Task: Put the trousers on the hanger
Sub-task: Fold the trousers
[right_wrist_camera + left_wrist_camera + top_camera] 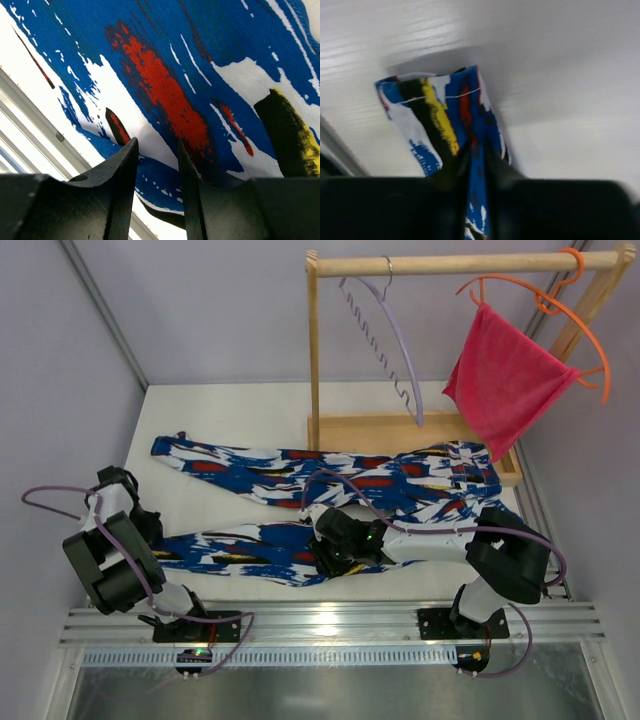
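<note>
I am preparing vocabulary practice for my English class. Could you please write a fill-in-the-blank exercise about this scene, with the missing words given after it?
1. The pink-red cloth hangs on the ____ hanger.
2. The trousers lie spread on the ____, not on the lavender hanger.
3. The gripper of the ____ arm pinches the end of one trouser leg.

Missing words: orange; table; left.

No legible text anywhere, apparently.
</note>
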Tool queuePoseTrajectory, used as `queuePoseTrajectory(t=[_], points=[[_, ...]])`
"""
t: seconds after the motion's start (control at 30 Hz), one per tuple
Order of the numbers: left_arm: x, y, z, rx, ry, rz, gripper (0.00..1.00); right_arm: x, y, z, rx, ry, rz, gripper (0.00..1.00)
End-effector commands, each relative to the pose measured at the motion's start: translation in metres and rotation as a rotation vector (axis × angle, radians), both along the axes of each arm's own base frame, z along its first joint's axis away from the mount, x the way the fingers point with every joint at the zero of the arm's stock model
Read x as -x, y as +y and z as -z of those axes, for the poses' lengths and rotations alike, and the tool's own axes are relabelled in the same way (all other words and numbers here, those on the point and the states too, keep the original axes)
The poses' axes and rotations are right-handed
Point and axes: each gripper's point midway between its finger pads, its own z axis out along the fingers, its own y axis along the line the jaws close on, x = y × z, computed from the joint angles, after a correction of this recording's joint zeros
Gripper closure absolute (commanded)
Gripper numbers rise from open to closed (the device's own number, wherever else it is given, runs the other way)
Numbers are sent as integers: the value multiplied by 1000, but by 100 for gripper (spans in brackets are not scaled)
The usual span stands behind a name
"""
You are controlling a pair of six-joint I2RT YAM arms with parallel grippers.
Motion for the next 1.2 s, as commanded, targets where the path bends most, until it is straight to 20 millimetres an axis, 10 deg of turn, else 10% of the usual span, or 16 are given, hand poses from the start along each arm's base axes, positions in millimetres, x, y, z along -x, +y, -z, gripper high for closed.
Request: queuePoseTrajectory(t=[0.0,0.17,0.27,0.43,0.7,1.17], points=[[-33,-2,7,39,-132,57,98,-4,7,-10,-36,-21,31,60],[-63,-3,-16,55,-250,72,100,-3,10,-12,-36,-24,34,60],[-48,13,-36,-47,-159,74,100,-3,11,-9,-30,-23,36,60],[6,39,-53,-173,-4,-51,41,-2,15,-10,-38,-20,31,60],[40,32,-27,-73,-95,-212,41,6,12,-1,-26,0,-3,59],[42,41,2,-65,-18,-222,44,0,14,-14,-37,-33,6,60]])
